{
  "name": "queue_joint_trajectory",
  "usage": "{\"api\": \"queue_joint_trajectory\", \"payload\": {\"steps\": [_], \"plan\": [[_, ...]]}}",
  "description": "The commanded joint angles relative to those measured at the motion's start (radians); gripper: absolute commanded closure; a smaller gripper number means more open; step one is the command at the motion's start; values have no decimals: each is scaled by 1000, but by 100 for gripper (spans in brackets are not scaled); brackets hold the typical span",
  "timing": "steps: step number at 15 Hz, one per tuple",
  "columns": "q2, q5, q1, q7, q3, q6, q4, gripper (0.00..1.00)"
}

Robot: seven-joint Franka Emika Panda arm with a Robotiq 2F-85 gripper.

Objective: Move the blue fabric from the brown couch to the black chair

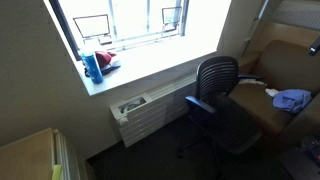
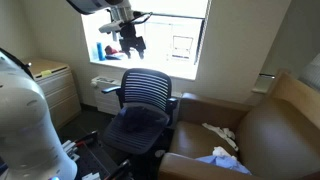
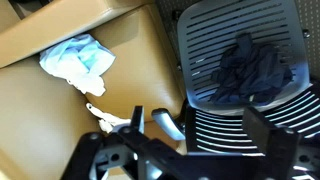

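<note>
The blue fabric (image 3: 78, 60) lies crumpled on the seat cushion of the brown couch (image 3: 40, 135), shown from above in the wrist view. Nothing holds it. A small white scrap (image 3: 95, 112) lies just beside it on the same cushion. In both exterior views the fabric sits toward the back of the seat, on the half farther from the chair (image 1: 293, 98).

The black chair (image 2: 143, 88), a mesh-backed office chair on casters, stands just beside the couch's arm with its back to the window. A dark bundle of cloth (image 2: 140, 120) is heaped on its seat. The color is hard to judge in this light; it may be navy or black.

The gripper (image 2: 128, 42) hangs high above the chair's backrest, in front of the bright window and well apart from the fabric. Its jaws stand spread wide with nothing between them.

Beyond the chair, a blue bottle (image 1: 92, 66) stands on the deep white windowsill (image 1: 150, 60), next to a red object too small to identify. A white radiator (image 1: 148, 108) runs along the wall beneath the sill.
</note>
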Motion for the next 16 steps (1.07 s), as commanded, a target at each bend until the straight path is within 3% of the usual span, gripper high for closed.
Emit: {"api": "queue_joint_trajectory", "payload": {"steps": [1, 3, 5, 8, 10, 12, 13, 16], "plan": [[2, -7, 16, 5, -14, -4, 2, 0], [104, 96, 28, -112, -89, 14, 22, 0], [193, 135, -3, -96, -127, 43, 24, 0], [289, 283, -8, -163, -217, 77, 71, 0], [408, 372, -17, -259, -262, 57, 174, 0], [516, 377, -30, -236, -273, -17, 310, 0], [398, 351, -22, -224, -262, 55, 167, 0], [441, 350, -26, -223, -264, 48, 205, 0]]}}
